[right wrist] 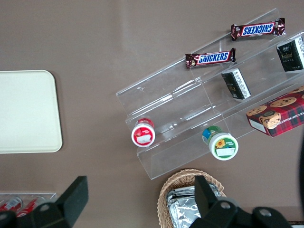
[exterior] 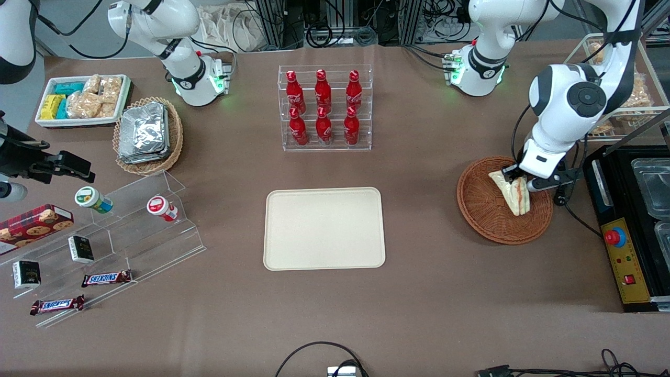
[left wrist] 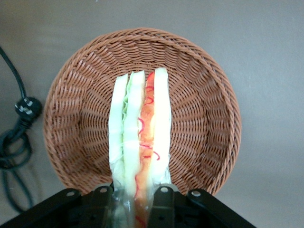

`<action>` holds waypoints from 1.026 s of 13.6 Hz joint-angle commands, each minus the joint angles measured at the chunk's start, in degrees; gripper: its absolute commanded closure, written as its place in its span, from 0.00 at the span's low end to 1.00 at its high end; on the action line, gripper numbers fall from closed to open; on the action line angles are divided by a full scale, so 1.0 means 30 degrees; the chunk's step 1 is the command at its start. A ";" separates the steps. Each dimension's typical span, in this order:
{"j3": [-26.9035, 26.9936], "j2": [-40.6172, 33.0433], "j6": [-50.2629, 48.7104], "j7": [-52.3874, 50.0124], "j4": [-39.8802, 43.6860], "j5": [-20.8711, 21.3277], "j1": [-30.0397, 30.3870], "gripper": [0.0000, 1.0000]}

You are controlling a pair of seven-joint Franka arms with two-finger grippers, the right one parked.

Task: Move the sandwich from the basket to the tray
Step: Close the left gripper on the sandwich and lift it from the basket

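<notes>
Nearest the wrist camera, our claw pinched the sandwich at its narrow end over the basket; we judged it light, soft, easily crushed.

glossy white rounded arm with black joint bands, green-lit base, and a black pincer.

The sandwich, a triangular white-bread wedge showing green, orange and red filling, is pinched at one end by the gripper, above the round reddish-brown wicker basket at the working arm's end. The cream rectangular tray lies flat mid-table, well apart from the basket.
</notes>
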 commanded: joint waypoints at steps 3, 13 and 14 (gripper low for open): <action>-0.0868 -0.0140 -0.3415 0.3027 0.2762 0.0491 -0.0023 0.93; -0.4587 0.1321 -0.6320 0.2066 0.7099 0.0081 -0.0052 0.94; -0.4997 0.1644 -0.6408 0.1716 0.7423 0.0081 -0.0052 0.94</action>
